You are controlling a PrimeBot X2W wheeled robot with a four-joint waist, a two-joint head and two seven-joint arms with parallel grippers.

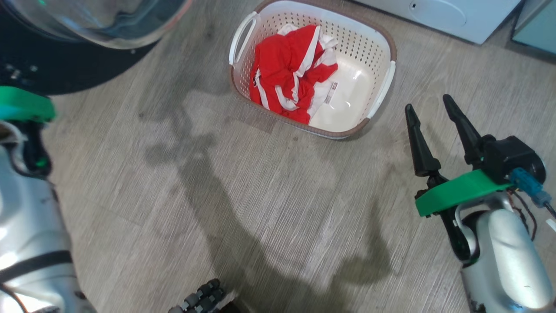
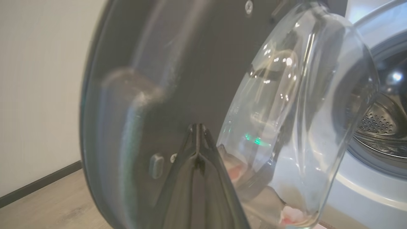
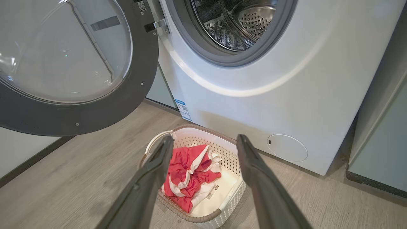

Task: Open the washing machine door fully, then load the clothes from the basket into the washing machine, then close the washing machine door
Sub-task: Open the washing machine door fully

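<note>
Resting in basket, clothes (red), beyond right end effector

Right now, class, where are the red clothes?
In the head view the clothes lie in the left half of the basket, before the washing machine and ahead of the open right gripper.

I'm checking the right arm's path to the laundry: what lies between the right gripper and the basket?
A stretch of bare wood-look floor, nothing else. The head view shows it between the right gripper, fingers open, and the basket.
</note>
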